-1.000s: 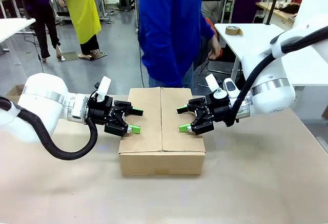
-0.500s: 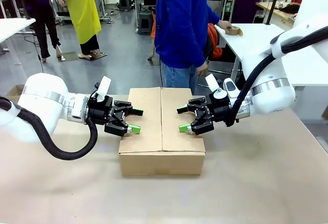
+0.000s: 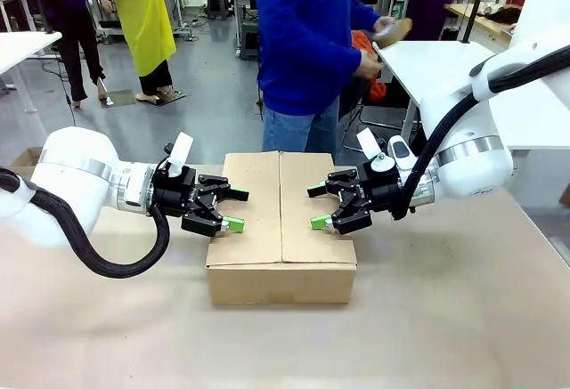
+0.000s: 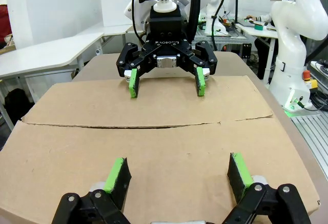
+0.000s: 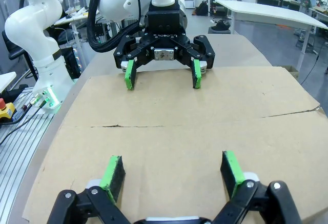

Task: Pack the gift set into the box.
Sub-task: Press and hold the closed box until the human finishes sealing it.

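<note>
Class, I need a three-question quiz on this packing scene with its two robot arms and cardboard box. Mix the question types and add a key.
1. True or false: the box has its top flaps closed.
2. How do the jaws of the left gripper and right gripper stand: A open, B shut?
3. Fill in: the two grippers face each other from opposite ____ of the box.

Key: 1 true; 2 A; 3 sides.
</note>
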Robot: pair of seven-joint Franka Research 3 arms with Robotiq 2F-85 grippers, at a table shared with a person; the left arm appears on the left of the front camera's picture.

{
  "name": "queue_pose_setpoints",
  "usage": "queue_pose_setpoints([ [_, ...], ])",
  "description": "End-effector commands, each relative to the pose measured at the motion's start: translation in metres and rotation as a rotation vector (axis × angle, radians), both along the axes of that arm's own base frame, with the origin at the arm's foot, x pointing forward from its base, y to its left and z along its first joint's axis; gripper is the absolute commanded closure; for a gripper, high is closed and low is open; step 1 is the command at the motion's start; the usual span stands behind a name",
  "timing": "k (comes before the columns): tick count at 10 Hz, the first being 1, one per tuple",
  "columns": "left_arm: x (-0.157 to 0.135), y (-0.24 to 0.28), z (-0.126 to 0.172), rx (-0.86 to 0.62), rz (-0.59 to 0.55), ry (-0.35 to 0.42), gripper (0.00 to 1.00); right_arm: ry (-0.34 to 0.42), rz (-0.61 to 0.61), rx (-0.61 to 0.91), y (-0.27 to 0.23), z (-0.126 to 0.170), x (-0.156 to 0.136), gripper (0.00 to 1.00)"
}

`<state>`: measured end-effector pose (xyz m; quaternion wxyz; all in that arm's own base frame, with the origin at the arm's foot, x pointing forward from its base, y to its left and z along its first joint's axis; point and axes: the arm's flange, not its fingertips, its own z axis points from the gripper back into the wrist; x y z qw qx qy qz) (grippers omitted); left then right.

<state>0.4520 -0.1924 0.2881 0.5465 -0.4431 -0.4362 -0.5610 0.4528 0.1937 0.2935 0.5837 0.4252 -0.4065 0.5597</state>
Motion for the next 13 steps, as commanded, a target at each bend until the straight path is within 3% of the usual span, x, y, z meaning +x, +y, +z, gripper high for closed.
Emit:
queue_pose_setpoints([
  [1,-0.0017,0.0007,-0.0031,0.004,-0.001,-0.007,0.0,0.001,-0.001,-0.007,0.0,-0.0021,-0.0007,0.0],
  [13,-0.0017,0.0007,-0.0031,0.004,-0.001,-0.007,0.0,0.001,-0.001,-0.007,0.0,-0.0021,-0.0007,0.0],
])
